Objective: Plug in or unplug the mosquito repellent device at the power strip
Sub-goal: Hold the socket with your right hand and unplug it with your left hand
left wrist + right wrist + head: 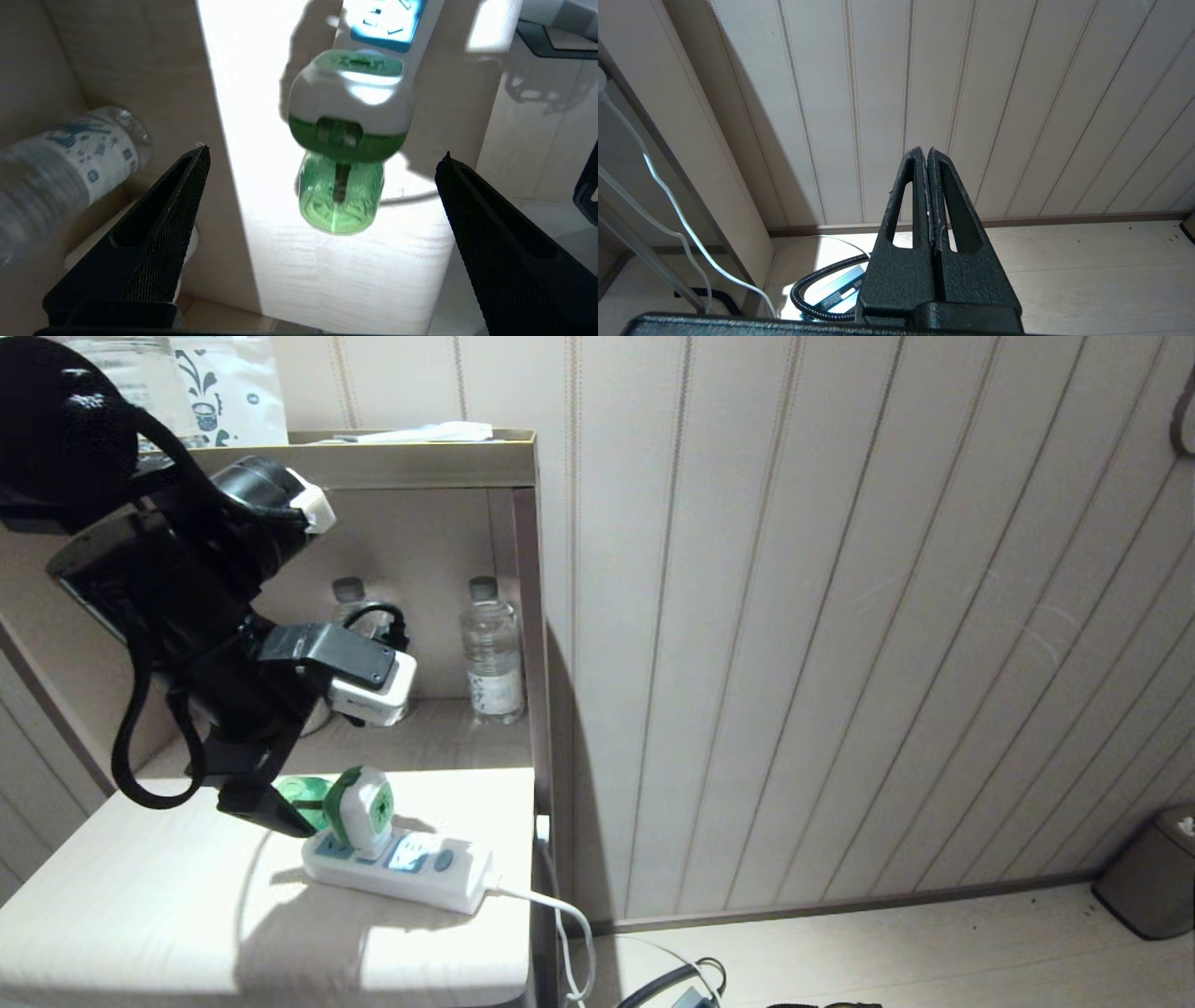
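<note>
- Mosquito repellent device sits plugged into power strip at the strip's end away from its cable; green bottle sticks out sideways off that end.
- Left gripper just beside device's bottle, fingers spread wide either side, not touching.
- Right gripper well apart from strip, pressed together, facing the wall.
- Water bottle stands on shelf behind strip.
</note>
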Robot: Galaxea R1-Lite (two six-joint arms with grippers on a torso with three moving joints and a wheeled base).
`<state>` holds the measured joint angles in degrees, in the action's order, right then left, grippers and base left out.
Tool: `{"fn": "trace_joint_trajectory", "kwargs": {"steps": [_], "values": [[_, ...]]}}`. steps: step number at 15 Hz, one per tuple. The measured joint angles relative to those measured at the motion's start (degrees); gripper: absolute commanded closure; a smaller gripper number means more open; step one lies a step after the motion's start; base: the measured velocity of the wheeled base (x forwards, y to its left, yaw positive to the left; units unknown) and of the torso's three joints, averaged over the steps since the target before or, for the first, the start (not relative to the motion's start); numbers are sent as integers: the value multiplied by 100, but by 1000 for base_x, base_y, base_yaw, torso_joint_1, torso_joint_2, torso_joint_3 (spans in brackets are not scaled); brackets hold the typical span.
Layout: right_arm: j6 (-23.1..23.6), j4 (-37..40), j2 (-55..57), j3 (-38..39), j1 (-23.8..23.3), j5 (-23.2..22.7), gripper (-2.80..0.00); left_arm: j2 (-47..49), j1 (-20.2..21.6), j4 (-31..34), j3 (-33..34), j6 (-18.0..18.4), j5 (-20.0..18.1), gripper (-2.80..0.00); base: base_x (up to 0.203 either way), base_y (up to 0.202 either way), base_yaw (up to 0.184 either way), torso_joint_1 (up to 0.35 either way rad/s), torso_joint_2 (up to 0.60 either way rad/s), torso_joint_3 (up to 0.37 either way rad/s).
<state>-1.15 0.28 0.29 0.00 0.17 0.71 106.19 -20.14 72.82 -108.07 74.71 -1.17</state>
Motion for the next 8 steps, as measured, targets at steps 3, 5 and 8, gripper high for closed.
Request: {"fn": "trace_joint_trajectory", "kwargs": {"steps": [3,5,8], "values": [[-1,1,0,0,-1,-2,0,-339,131,-80,-7,-31,-80,-280,0,0,0,0,0,0],[0,-2,0,0,-1,-2,0,-654,302,-150,-11,-138,-207,-280,0,0,0,0,0,0],[-1,-1,0,0,-3,-2,0,-1188,678,-115,-11,-626,-192,0,0,0,0,0,0,0]]}}
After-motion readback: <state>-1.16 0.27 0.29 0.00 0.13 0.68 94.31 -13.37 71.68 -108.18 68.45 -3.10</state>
